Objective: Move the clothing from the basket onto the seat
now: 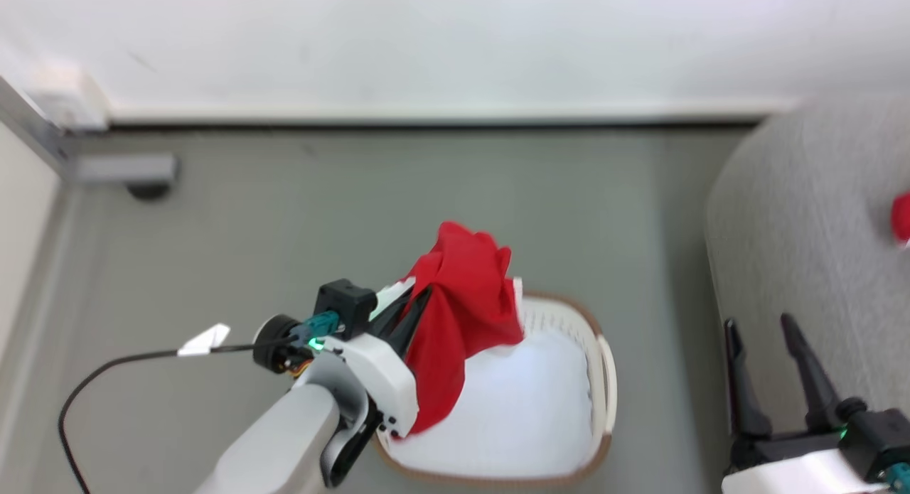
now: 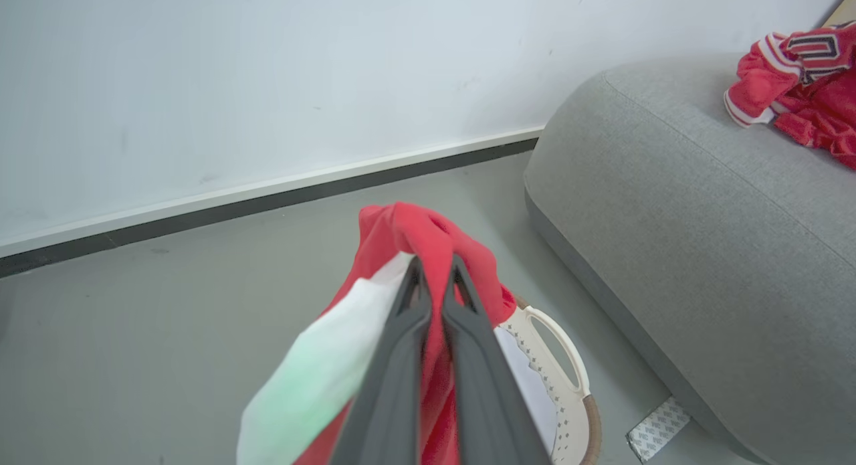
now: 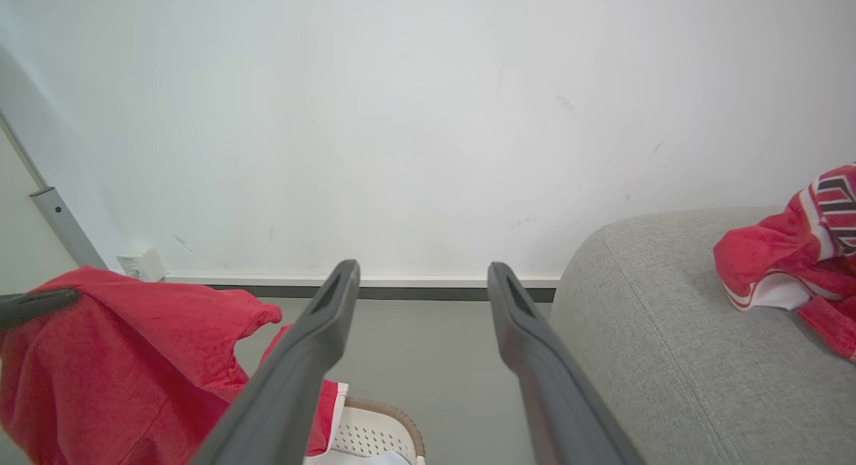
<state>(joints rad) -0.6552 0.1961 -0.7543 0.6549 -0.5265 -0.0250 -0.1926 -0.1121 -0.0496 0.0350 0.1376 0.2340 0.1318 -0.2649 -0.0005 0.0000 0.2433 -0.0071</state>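
- Our left hand (image 2: 435, 267) pinches the clothing (image 1: 466, 302) above the basket (image 1: 603, 380).
- Our right hand (image 1: 757, 322) hangs spread beside the seat (image 1: 803, 252), where another garment (image 3: 769, 251) lies.
- Open floor (image 1: 661, 288) separates basket and seat.

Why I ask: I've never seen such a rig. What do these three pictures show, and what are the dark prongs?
This is a wheeled robot with two arms; the prongs are what it grasps with. One picture looks down from its head, the others along each arm. The left claw is shut on a red garment, held up over the white basket on the floor, where a white pad lies. The right claw is open and empty beside the grey sofa, where another red garment already lies.
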